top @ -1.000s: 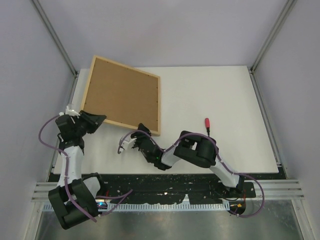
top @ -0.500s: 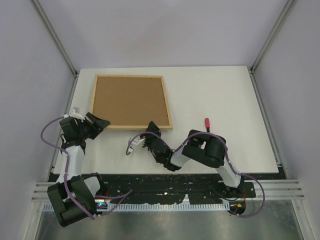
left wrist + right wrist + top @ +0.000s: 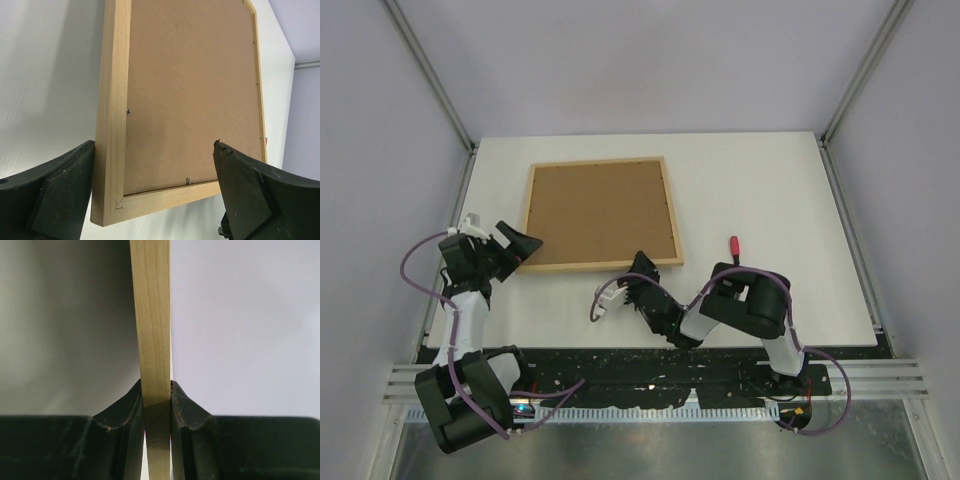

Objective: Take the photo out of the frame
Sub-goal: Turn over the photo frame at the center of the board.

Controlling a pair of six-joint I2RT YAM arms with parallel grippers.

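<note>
Fibreboard point(image 3: 600, 205) is facing up in the frame point(image 3: 580, 266), which is lying toward the far left corner of the table point(image 3: 770, 190); the photo is hiding beneath, unseen. The right pincer point(image 3: 642, 268) is clamping the near rail, the left pincer point(image 3: 523, 242) is gaping around the near left corner. On one narrow hold, any lift is probably risking the frame twisting free and dropping

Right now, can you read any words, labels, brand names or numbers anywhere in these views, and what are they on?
No text can be read in any view.
The frame shows only its bare brown back and plain wood strips.
The red-handled screwdriver is too small to show any marking.
</note>
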